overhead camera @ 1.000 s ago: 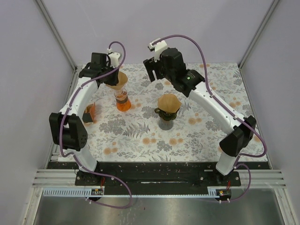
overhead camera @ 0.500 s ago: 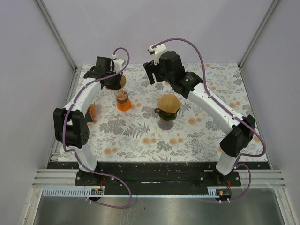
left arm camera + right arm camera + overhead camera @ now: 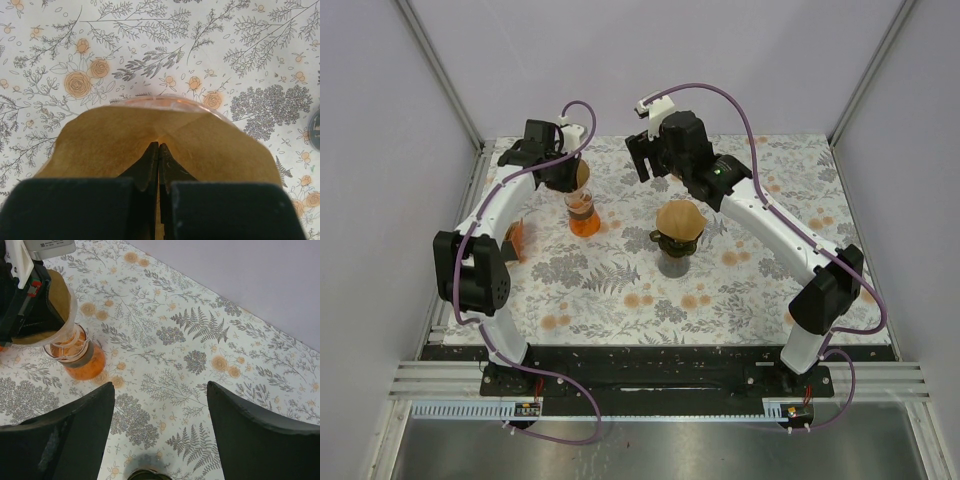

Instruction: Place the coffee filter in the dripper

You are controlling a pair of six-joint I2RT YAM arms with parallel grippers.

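Brown paper folded to a cone: the coffee filter (image 3: 100, 145) is pinched by the left gripper (image 3: 158, 150), whose jaws are closed flat on the paper with no gap showing. The filter hangs at the far left of the floral table (image 3: 620, 290), directly over the flared mouth of the glass flask (image 3: 582, 218) of orange liquid. Whether its tip rests inside that mouth cannot be told.

The dripper (image 3: 672, 245) stands at mid-table, to the right of the flask and nearer, well apart from the held paper. A second filter (image 3: 680, 217) lies over the dripper's mouth; how deep it sits is not visible. The right gripper (image 3: 159, 390) hovers on the far side of the dripper, fingers spread wide, holding nothing.

Judged step: carrying the held filter across to the dripper. To do it well:
- Lift straight up until the paper is free of the flask's rim, since a sideways pull could tip the flask and spill it.
- Travel right and nearward with the cone's point down, and centre it over the dripper's mouth.
- Lower until the walls take the paper, and only then part the jaws.

The occupied mouth is the doubt. The paper there may keep a new one from seating unless the two nest.
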